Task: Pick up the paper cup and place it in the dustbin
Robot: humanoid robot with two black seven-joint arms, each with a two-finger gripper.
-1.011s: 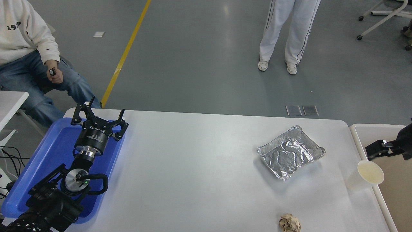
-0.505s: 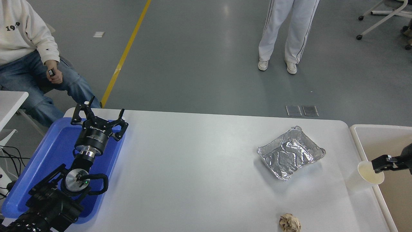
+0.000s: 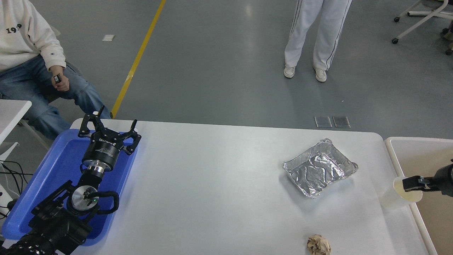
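— Where is the paper cup (image 3: 398,196)?
— At the table's (image 3: 219,184) right edge, touching the dustbin (image 3: 396,156).
— Is your right gripper (image 3: 412,184) holding it?
— It's over the rim. I can't tell. My left gripper (image 3: 108,129) sits spread apart, over the blue tray (image 3: 53,166).

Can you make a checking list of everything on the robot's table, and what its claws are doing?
Surface: white table, bare in the middle.
Job's things: paper cup upright at the right edge, beside the dustbin.
Clutter: foil tray; crumpled brown paper ball; blue tray.
Claws: left claw open, parked over the blue tray; right claw at the cup's rim, grip unclear.
Cables: black cables off the left edge.
Surroundings: a seated person, a standing person.
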